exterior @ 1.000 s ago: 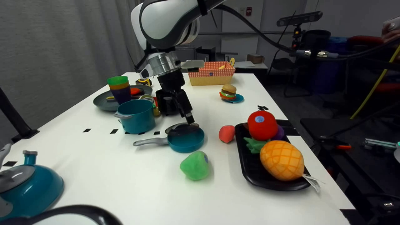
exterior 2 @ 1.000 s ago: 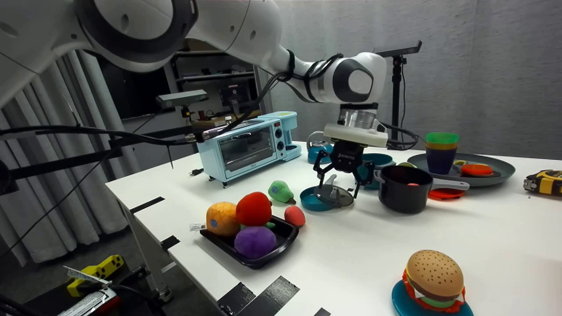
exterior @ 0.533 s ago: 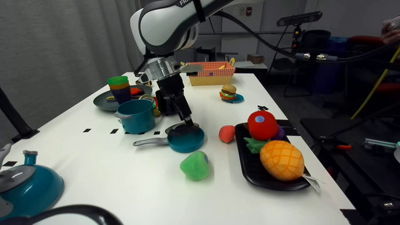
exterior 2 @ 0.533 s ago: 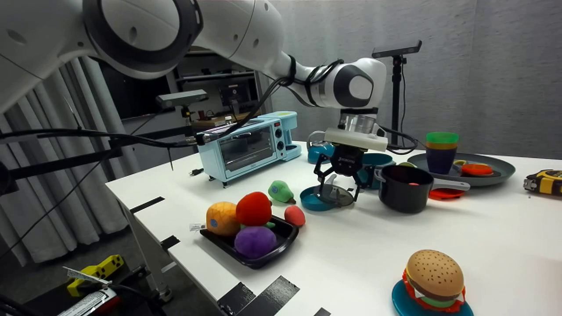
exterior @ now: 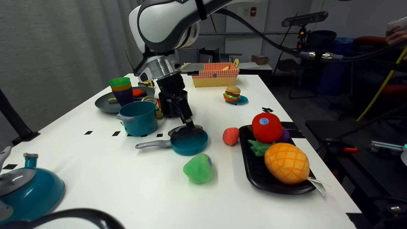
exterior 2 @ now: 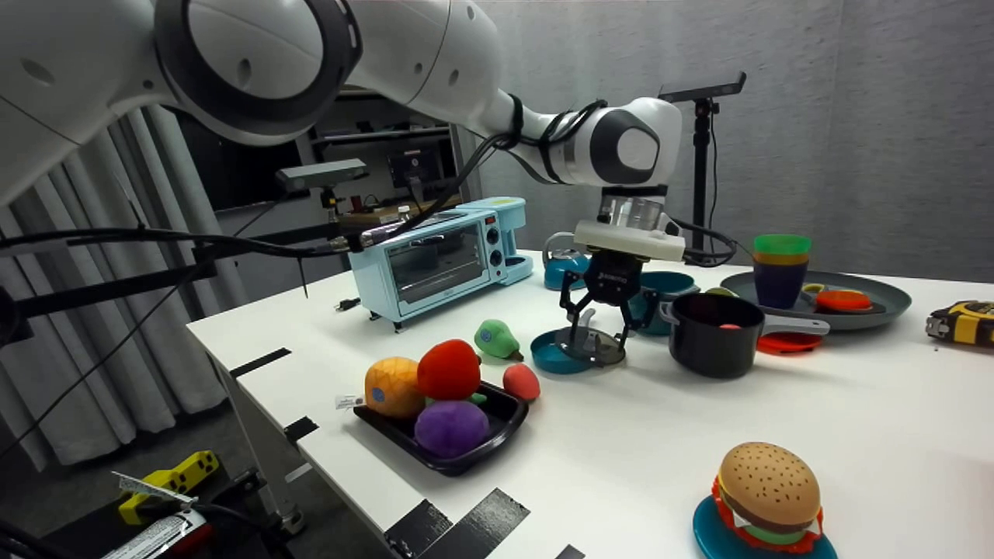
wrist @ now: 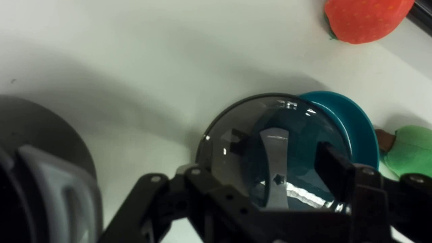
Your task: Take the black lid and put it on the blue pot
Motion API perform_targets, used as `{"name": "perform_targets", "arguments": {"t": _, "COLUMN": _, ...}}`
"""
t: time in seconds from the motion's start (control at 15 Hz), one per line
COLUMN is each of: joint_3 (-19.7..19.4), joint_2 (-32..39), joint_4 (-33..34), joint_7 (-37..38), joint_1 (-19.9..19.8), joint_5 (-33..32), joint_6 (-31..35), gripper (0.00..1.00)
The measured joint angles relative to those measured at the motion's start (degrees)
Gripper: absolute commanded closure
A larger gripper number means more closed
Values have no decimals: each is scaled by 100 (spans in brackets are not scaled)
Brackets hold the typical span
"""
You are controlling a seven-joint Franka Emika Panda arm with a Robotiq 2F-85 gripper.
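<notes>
The black lid [wrist: 236, 118] is a dark see-through disc with a grey handle [wrist: 276, 148]. It lies tilted, partly over the small blue pan, and it shows in both exterior views [exterior: 181, 131] [exterior 2: 598, 349]. The blue pot [exterior: 140, 122] stands uncovered beside the pan; in an exterior view it shows partly behind my gripper and the black pot [exterior 2: 668, 286]. My gripper [exterior 2: 596, 341] is low over the lid, its fingers apart on either side of the lid's handle. In the wrist view the gripper [wrist: 268, 157] has a gap between handle and right fingertip [wrist: 332, 162].
The blue pan [exterior: 189, 144] lies under the lid. The black pot [exterior 2: 718, 341] with a grey handle stands close beside my gripper. A green toy [exterior: 198, 168], a strawberry [exterior: 231, 136] and a black tray [exterior: 254, 179] of plush fruit lie nearby. A kettle [exterior: 35, 190] stands farther off.
My gripper has shifted slightly and dipped a little toward the lid. The gap between its fingers looks a little narrower. The lid, pan and pot have not moved.
</notes>
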Motion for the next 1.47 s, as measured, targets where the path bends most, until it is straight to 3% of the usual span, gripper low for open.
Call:
{"name": "perform_targets", "arguments": {"t": 0.4, "joint_3": 17, "joint_2": 85, "joint_4": 230, "joint_7": 0, "joint_1": 8, "joint_5": 0, "joint_6": -187, "gripper": 97}}
{"name": "perform_targets", "arguments": {"t": 0.47, "joint_3": 19, "joint_2": 94, "joint_4": 256, "joint_7": 0, "joint_1": 8, "joint_5": 5, "joint_6": -223, "gripper": 100}}
{"name": "perform_targets", "arguments": {"t": 0.6, "joint_3": 27, "joint_2": 104, "joint_4": 297, "joint_7": 4, "joint_1": 8, "joint_5": 8, "joint_6": -276, "gripper": 96}}
{"name": "perform_targets", "arguments": {"t": 1.47, "joint_3": -67, "joint_2": -253, "joint_4": 376, "joint_7": 4, "joint_1": -55, "joint_5": 2, "joint_6": -283, "gripper": 96}}
